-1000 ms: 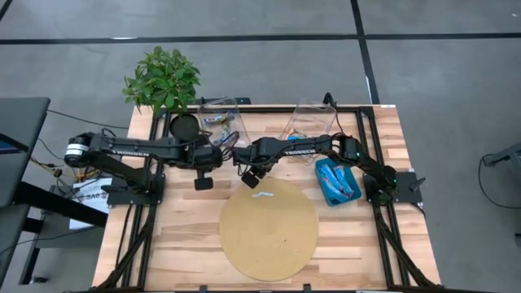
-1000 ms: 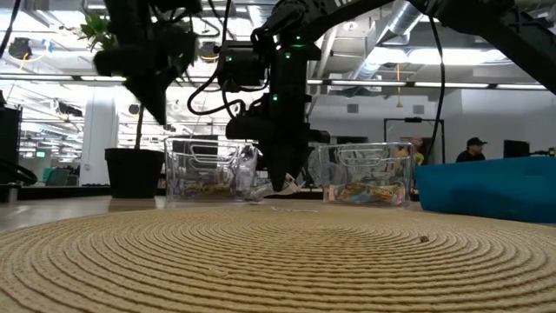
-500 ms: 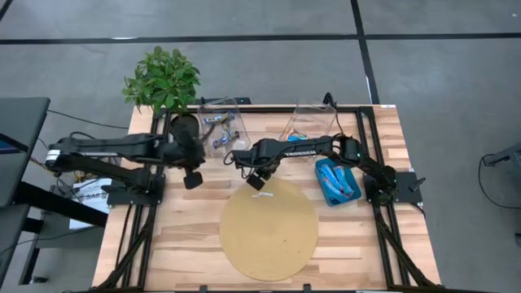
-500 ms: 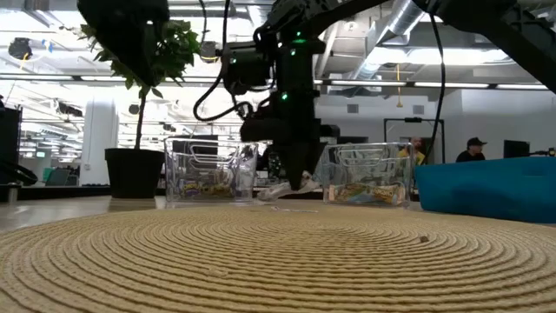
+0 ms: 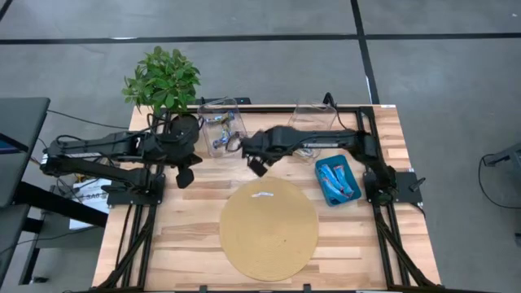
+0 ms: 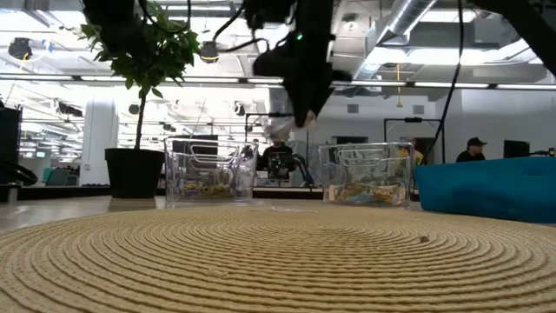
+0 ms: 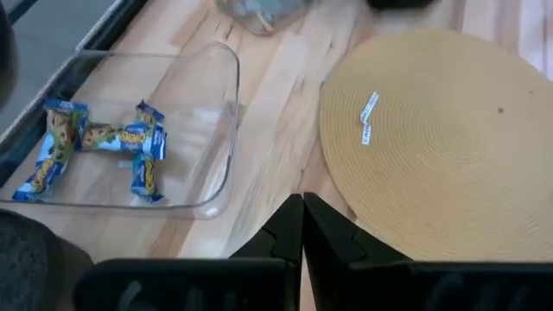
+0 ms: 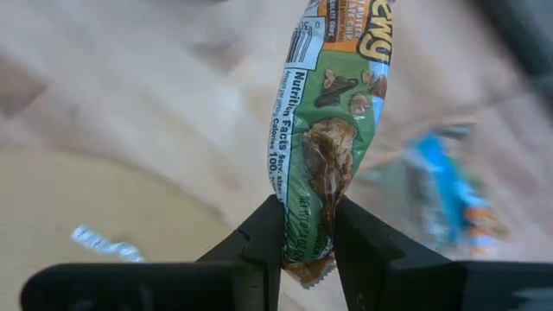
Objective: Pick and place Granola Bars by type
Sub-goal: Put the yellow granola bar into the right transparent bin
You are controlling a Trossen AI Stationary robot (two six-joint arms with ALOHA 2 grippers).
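My right gripper [image 5: 258, 168] hangs above the wood just beyond the round mat's far edge, shut on a green-wrapped granola bar [image 8: 324, 130]. It is high above the table in the low view [image 6: 304, 111]. My left gripper [image 5: 185, 177] is shut and empty, drawn back toward the table's left side; its closed fingers [image 7: 302, 220] show in the left wrist view. Blue granola bars [image 7: 95, 147] lie in the left clear bin [image 5: 220, 126]. Multicoloured bars [image 6: 365, 193] lie in the right clear bin [image 5: 313, 122]. More blue bars [image 5: 338, 181] lie in the teal tray [image 5: 320, 168]. My right gripper pinches the green bar near one end [image 8: 308, 226] between its two fingers, which lie across the wrapper. The fingers slant steeply down from above. The bar reaches on past the fingertips and is lifted clear of the table and mat.
A round woven mat [image 5: 269, 229] covers the table's near middle, with a small white strip [image 5: 262, 194] lying near its far edge. A potted plant [image 5: 163, 77] stands at the far left corner. The black frame rails [image 5: 138, 228] run along both table sides.
My right gripper has risen from the mat's far edge with the green bar, shifting toward the table's far edge; the bar is lifted clear. My left gripper has drawn back toward the table's left edge and gone up, its wrist rolling.
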